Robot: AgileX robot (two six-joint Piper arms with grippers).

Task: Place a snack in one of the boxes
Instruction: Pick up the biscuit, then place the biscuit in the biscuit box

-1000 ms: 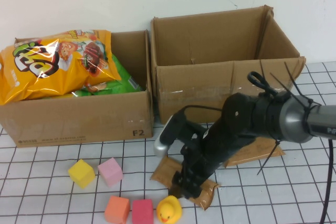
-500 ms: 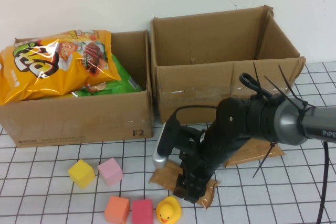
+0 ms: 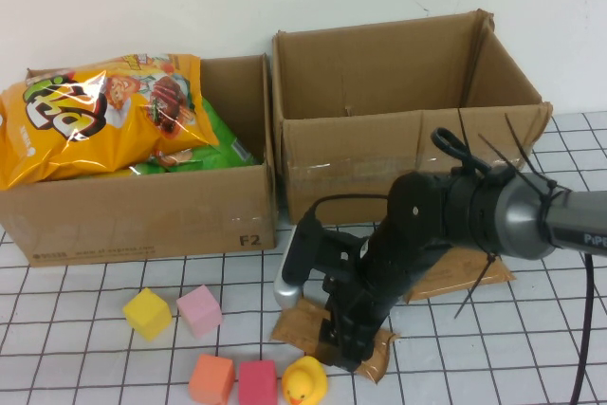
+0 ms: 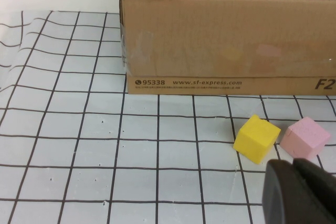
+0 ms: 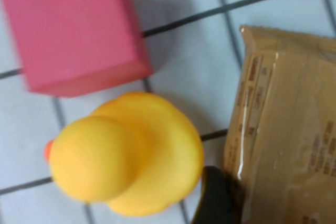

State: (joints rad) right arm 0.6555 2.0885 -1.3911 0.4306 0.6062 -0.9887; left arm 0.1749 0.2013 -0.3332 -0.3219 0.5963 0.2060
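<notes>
The right gripper (image 3: 349, 346) had dropped onto the flat brown foil snack packet (image 3: 372, 356), its jaws narrowed around the packet's edge, at one o'clock from the yellow rubber duck (image 3: 305, 381); lifting looked next. The left gripper (image 4: 299, 192), clenched empty, hovered near the yellow foam cube (image 4: 256, 138)

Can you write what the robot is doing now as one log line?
right gripper: down at brown snack packet, beside duck | left gripper: shut, parked | boxes: packet not in

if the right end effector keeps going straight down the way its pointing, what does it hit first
Most likely the brown snack packet on the table: the right end effector points down right over its front edge, one finger at the packet's rim. The rubber duck sits just beside that line, so depth leaves some doubt.
</notes>
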